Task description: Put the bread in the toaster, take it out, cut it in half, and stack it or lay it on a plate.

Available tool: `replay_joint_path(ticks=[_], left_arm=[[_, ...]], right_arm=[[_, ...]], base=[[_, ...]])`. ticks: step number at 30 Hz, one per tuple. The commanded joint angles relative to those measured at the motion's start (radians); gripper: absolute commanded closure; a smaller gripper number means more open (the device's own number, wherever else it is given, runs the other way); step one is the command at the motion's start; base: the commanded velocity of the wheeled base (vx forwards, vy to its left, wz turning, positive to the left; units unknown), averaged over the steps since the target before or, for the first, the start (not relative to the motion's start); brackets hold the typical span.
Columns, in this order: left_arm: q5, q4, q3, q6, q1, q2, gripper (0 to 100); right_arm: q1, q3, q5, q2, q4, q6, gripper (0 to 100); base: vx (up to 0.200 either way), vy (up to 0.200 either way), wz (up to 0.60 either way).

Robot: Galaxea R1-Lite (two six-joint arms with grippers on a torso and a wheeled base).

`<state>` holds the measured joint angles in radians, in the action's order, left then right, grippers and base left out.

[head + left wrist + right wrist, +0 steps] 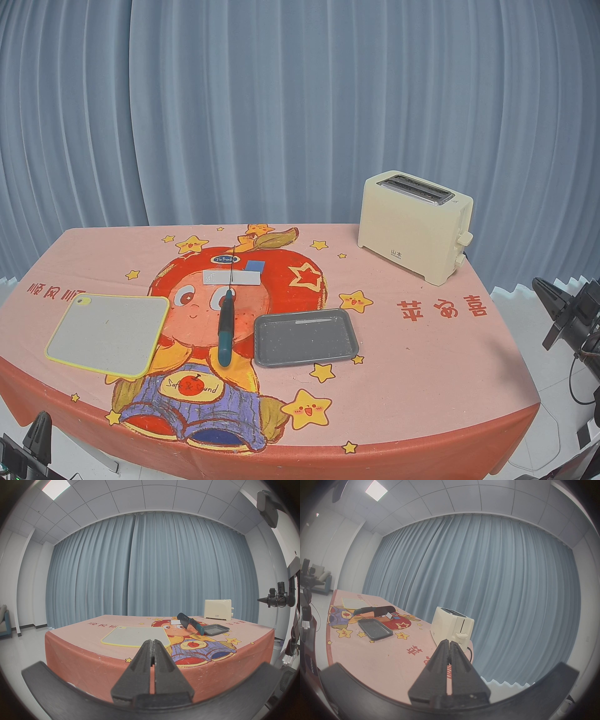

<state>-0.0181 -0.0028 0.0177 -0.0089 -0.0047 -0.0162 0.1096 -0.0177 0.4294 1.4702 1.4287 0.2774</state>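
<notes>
Opening step, by my judgement: both arms hang back off the table with nothing in hand.
Left gripper (152, 643) and right gripper (448, 643) are pressed closed, empty. The toaster (415, 225) stands at the table's 2 o'clock; whether bread sits in its slots I cannot tell. The tray (306, 337) lies near centre, the knife (225, 325) at its 9 o'clock, the board (107, 333) beyond. Next likely calls for an opened gripper reaching in.

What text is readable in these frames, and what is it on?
"顺风顺": red, tablecloth, robot's left side.
"苹安喜": red, tablecloth, in front of the toaster; stylised, so not certain.
"Safe & Sound": badge on the tablecloth cartoon.
Oval by the knife tip: too small to read.
Toaster logo: "山本".
</notes>
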Motion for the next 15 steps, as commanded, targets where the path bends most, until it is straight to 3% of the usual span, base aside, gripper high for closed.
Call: replay_joint_path(ticks=[1,6,15], left_arm=[[0.0,0.0,-0.018,0.0,0.0,0.001,100],[0.0,0.0,-0.018,0.0,0.0,0.001,100],[0.0,0.0,-0.018,0.0,0.0,0.001,100]], right_arm=[[-0.001,0.018,0.0,0.002,-0.001,0.009,100],[0.004,0.018,0.002,-0.007,-0.047,0.063,100],[-0.007,0.018,0.002,-0.08,-0.16,0.071,100]], base=[[0.0,0.0,0.0],[0.0,0.0,0.0],[0.0,0.0,0.0]])
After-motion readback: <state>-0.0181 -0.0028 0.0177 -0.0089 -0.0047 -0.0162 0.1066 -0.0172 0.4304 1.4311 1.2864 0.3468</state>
